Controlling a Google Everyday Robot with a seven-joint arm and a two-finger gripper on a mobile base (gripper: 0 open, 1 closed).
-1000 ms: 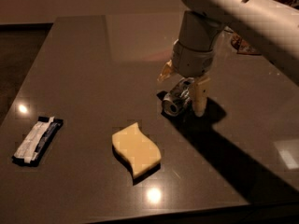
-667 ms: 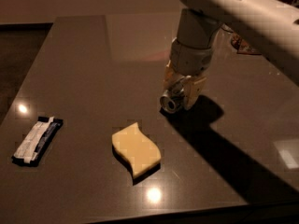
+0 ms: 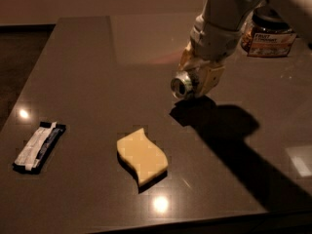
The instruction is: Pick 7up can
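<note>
The 7up can (image 3: 184, 85) lies sideways in my gripper (image 3: 195, 82), its shiny round end facing the camera at the left. The gripper's pale fingers (image 3: 210, 78) are shut around the can. The can hangs clear above the dark table (image 3: 97, 82), with its shadow on the surface just below and to the right. The arm comes down from the upper right.
A yellow wavy sponge (image 3: 142, 155) lies on the table in front of the gripper. A black and white wrapped bar (image 3: 38, 146) lies at the left. A glass jar with a dark lid (image 3: 267, 33) stands at the back right, behind the arm.
The gripper closed on the can at the table surface and has lifted it off the table. The sponge and the bar have not moved.
</note>
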